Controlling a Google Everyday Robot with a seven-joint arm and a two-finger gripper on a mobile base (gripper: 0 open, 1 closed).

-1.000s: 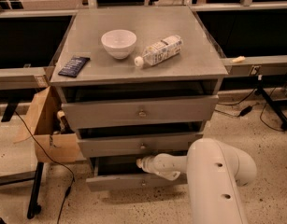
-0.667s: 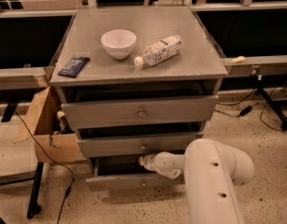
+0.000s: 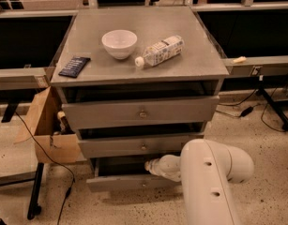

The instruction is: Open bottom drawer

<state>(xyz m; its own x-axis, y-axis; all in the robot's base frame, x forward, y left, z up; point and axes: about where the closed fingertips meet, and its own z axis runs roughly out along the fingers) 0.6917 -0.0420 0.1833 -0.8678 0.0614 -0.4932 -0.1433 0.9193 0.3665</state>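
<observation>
Camera view: bottom drawer [image 3: 129, 183] sits lowest, partly pulled out. The gripper [image 3: 150, 165] reaches in over its front; its state I cannot tell. On top: white bowl [image 3: 119, 42], lying bottle [image 3: 160, 51] with unreadable label, dark packet [image 3: 74, 66] at left.

My arm [image 3: 207, 191] fills the lower right of the view. It's a thick white link rising from the bottom edge, with two small dark holes on its face, capped by a rounded joint [image 3: 235, 165] that bulges out to the right. From the top of that link a slimmer white wrist [image 3: 170, 167] runs out leftward, roughly level. The gripper [image 3: 150, 165] sits at its far end, low and near the middle of the view, pointing left, close to the big link.
</observation>
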